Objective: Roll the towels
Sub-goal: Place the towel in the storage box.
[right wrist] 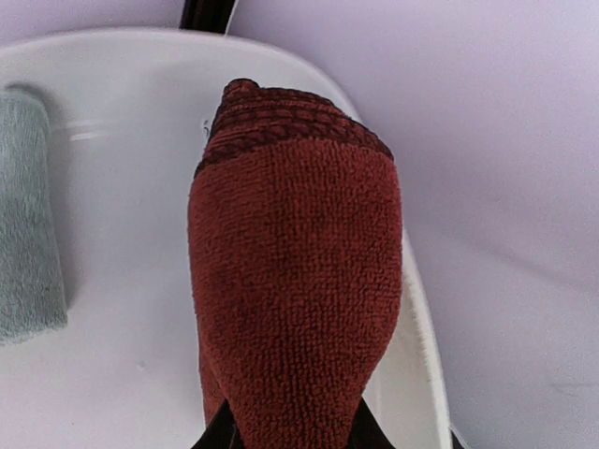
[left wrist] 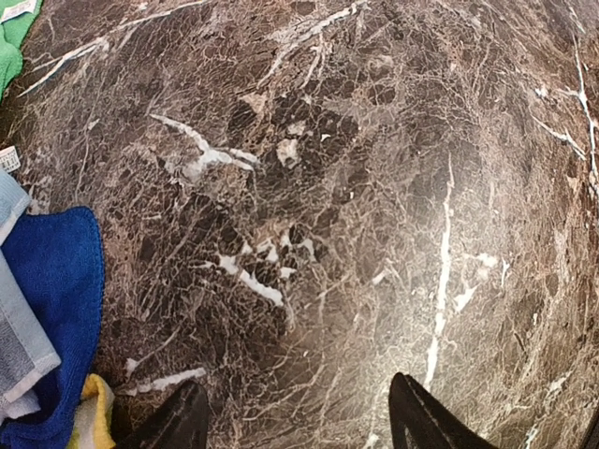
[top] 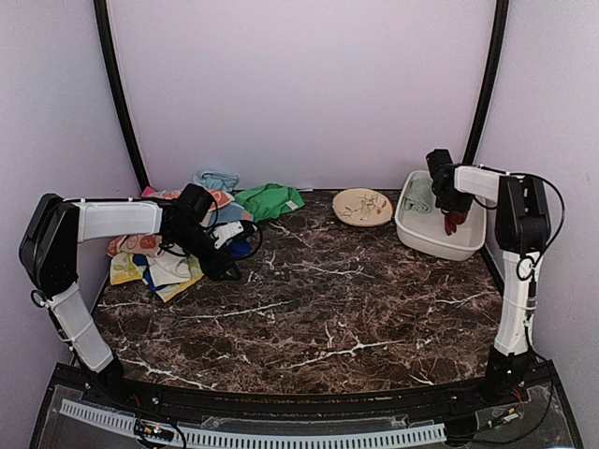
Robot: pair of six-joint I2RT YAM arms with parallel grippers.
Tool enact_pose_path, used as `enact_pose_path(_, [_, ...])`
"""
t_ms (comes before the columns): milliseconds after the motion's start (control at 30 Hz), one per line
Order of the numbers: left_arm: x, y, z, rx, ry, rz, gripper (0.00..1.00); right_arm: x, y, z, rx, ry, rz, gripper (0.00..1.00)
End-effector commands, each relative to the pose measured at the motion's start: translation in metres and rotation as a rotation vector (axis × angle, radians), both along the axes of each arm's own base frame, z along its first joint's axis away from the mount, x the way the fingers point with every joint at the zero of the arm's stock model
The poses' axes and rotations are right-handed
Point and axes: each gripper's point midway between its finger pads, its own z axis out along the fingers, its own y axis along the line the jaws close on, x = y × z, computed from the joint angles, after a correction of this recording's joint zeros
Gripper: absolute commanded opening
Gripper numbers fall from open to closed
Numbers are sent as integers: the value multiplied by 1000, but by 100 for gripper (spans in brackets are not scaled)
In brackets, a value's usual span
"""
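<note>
My right gripper (top: 453,221) is shut on a rolled maroon towel (right wrist: 295,281) and holds it over the white tub (top: 415,238) at the back right. A rolled pale mint towel (right wrist: 28,224) lies in the tub; it also shows in the top view (top: 420,195). My left gripper (top: 228,271) is open and empty, low over the bare marble (left wrist: 328,215). A pile of loose towels (top: 154,265) lies just left of it, with a blue towel (left wrist: 56,309) and a green towel (top: 269,200) among them.
A tan patterned plate (top: 362,207) sits at the back between the green towel and the tub. Purple walls close in the table at the back and sides. The tub's rim (right wrist: 412,309) lies close to the right wall.
</note>
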Motion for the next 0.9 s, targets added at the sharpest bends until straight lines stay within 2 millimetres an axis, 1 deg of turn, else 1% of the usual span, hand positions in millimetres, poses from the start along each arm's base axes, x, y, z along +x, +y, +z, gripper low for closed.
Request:
enact_pose_path(0, [3,4,18,-17,-46,13,68,1,23,-55,136,79,49,0])
enact_pose_path(167, [5,5,21,-16,-51,21,68,13,43,-83,251,79,98,0])
enact_pose_path(300, [6,7,20,-3,-58,23,68,20,56,-97,334,64,140,1])
enact_pose_path(333, [6,8,18,1,-58,25,68,21,59,-100,363,55,149,8])
enact_pose_path(433, [5,9,17,8,-59,25,68,24,66,-109,479,32,173,22])
enact_pose_path(533, [4,9,15,8,-55,24,68,24,70,-105,539,-2,191,35])
enact_pose_path(667, [3,9,13,9,-47,25,68,21,67,-94,558,-18,192,41])
enact_pose_path(767, [3,9,13,9,-45,25,68,17,66,-83,563,-31,209,54])
enact_pose_path(867, [2,9,13,7,-42,24,67,13,66,-75,573,-36,222,57])
